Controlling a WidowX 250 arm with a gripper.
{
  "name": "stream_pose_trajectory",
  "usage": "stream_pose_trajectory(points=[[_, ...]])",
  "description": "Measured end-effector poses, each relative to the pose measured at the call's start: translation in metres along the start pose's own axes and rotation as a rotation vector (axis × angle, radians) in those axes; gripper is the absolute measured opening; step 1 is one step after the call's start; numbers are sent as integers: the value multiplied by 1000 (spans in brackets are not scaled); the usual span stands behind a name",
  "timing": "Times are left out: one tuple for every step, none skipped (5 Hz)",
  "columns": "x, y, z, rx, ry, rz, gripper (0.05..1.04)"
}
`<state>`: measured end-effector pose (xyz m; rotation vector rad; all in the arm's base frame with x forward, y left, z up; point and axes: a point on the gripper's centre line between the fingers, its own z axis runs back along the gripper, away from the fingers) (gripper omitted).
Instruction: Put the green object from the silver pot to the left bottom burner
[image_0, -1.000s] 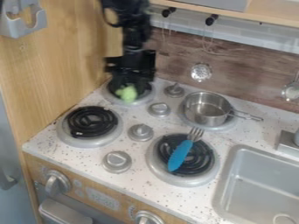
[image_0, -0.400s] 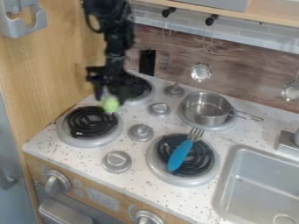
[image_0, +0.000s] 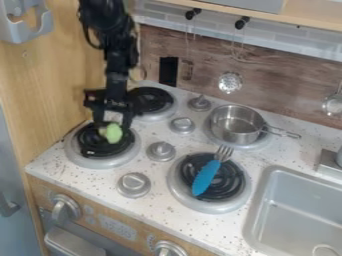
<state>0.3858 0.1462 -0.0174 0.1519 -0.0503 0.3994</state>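
Note:
The black gripper (image_0: 111, 126) hangs over the back half of the left bottom burner (image_0: 103, 141), shut on a light green object (image_0: 113, 133). The green object shows between and just below its fingertips, above the black coil; whether it touches the coil I cannot tell. At the back right, the silver pot (image_0: 235, 124) stands upright on its burner with its handle pointing right, and nothing is seen inside it.
A fork with a blue handle (image_0: 206, 178) lies across the right bottom burner. Behind the left bottom burner is another burner (image_0: 148, 101). Grey knobs (image_0: 161, 151) stand between the burners. A wooden wall (image_0: 80, 60) borders the left side, and a sink (image_0: 300, 215) lies at the right.
The gripper has moved left and toward the front with the green object, from over the left back burner to over the left bottom one. Pot and fork have stayed put.

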Motion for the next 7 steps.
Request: stream_pose_trajectory(points=[[6,-3,-3,-10,1,2,666],[11,-5,-6,-17,2,-7,732],[10,-7,-6,-25,9,-19,999],[7,-13,-5,-29,26,-56,1012],[11,-18,20,-63,-8,-120,1002],[16,-26,36,-114,-6,-232,1000],[25,-30,52,-112,-18,-329,999]])
